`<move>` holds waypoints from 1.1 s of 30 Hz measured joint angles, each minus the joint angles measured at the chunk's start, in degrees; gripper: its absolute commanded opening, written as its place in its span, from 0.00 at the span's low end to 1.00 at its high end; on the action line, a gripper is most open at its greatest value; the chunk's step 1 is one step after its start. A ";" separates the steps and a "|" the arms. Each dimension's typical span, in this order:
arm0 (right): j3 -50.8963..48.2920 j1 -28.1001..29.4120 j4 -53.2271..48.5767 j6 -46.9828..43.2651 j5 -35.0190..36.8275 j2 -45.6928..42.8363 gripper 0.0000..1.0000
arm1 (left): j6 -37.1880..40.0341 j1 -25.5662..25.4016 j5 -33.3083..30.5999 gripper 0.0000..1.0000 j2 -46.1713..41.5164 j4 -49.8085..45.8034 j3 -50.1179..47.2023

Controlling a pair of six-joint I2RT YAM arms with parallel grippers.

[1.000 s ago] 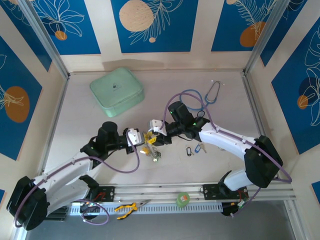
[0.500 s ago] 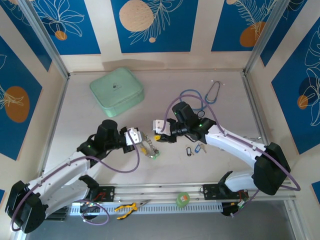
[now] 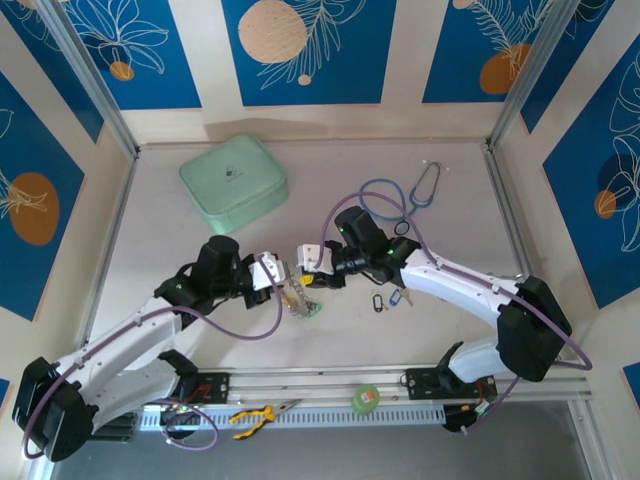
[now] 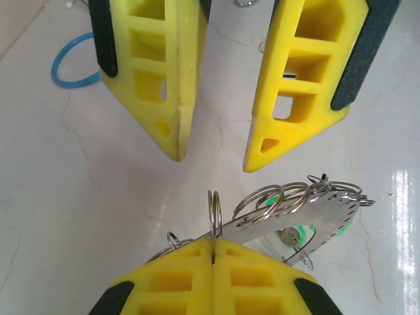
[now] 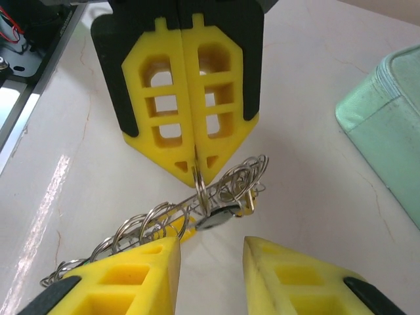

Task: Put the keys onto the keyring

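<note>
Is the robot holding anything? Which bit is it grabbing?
The left gripper is shut on the keyring, pinching one of the small wire loops on its edge. The right gripper is open and holds nothing.

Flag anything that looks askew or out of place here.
The keyring sits tilted, held only by one small split ring pinched in the shut left tool. Two tagged keys lie loose on the table, apart from it.

No text, label or number can be read.
</note>
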 measured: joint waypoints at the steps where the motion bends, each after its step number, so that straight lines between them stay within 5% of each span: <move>1: 0.00 0.07 0.33 0.00 -0.26 0.17 0.30 | -0.02 0.00 0.04 0.00 0.02 -0.17 0.02; 16: 0.00 0.04 3.15 0.00 -5.66 2.51 0.23 | -0.48 0.00 2.10 0.00 0.02 -0.31 0.02; 23: 0.00 0.04 3.28 -0.39 -6.40 3.23 0.00 | -0.52 0.00 2.51 0.00 0.00 -0.39 0.02; 26: 0.00 -0.20 2.99 -0.24 -7.04 3.26 0.00 | -0.90 0.00 2.54 0.00 -0.02 -0.48 0.02; 28: 0.00 -0.46 3.02 -0.20 -7.48 3.26 0.00 | -1.29 0.00 2.49 0.16 -0.11 -0.31 0.02; 33: -0.39 -1.62 3.58 1.16 -9.42 3.26 0.00 | -4.26 -0.02 2.29 0.29 -2.45 4.35 -1.07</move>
